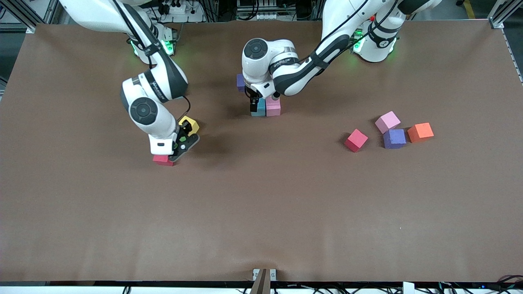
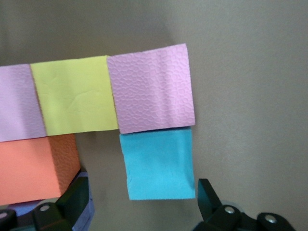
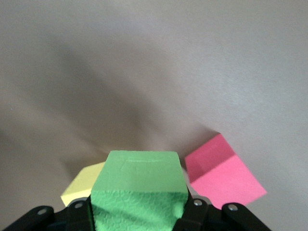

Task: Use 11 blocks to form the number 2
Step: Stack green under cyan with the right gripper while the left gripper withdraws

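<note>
— Blocks: where do we stand?
— Our right gripper (image 3: 137,211) clamps the green block (image 3: 138,190) above a red block (image 1: 162,160); the started digit (image 1: 265,107) lies toward the left arm.
— And the left gripper (image 2: 144,207)?
— Spread wide over the blue block (image 2: 159,164), seemingly holding nothing.
</note>
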{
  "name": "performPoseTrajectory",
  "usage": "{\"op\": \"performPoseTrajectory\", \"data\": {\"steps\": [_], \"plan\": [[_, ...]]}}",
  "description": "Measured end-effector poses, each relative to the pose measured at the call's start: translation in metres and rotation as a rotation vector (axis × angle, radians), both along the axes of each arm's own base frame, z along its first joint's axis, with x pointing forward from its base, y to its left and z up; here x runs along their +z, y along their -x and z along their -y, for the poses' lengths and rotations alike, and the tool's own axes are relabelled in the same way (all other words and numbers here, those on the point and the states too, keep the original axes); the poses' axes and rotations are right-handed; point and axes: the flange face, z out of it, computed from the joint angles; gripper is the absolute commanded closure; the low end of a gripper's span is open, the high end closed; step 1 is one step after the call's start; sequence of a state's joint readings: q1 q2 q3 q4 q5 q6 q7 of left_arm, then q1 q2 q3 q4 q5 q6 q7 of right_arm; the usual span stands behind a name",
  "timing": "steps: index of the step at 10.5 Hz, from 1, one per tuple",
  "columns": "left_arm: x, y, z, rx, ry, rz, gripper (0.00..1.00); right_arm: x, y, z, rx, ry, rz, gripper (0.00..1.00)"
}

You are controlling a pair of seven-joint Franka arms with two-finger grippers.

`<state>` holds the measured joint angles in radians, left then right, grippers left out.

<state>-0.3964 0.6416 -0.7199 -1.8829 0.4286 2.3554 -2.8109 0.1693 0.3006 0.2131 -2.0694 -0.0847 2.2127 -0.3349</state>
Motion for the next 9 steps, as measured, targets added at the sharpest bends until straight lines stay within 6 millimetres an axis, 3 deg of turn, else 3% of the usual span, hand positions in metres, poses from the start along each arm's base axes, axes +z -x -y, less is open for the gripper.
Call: {"op": "performPoseTrajectory", "data": {"steps": [3, 6, 7, 9], "plan": [[0.051, -0.029, -0.024, -0.025, -0.001, -0.029, 0.0, 0.001, -0.002, 0.014, 0.008, -0.001, -0.003, 1.0], [0.086, -0.058, -0.046, -0.075, -0.058, -0.015, 0.0, 0.001, 0.001, 0.005, 0.106, -0.015, -0.009, 1.0], [0.091, -0.063, -0.05, -0.123, -0.076, -0.008, 0.0, 0.002, 0.006, -0.008, 0.178, -0.023, -0.011, 1.0], [0.101, -0.101, -0.077, -0.224, -0.076, 0.012, 0.0, 0.004, 0.027, -0.056, 0.335, -0.035, -0.01, 1.0]]}}
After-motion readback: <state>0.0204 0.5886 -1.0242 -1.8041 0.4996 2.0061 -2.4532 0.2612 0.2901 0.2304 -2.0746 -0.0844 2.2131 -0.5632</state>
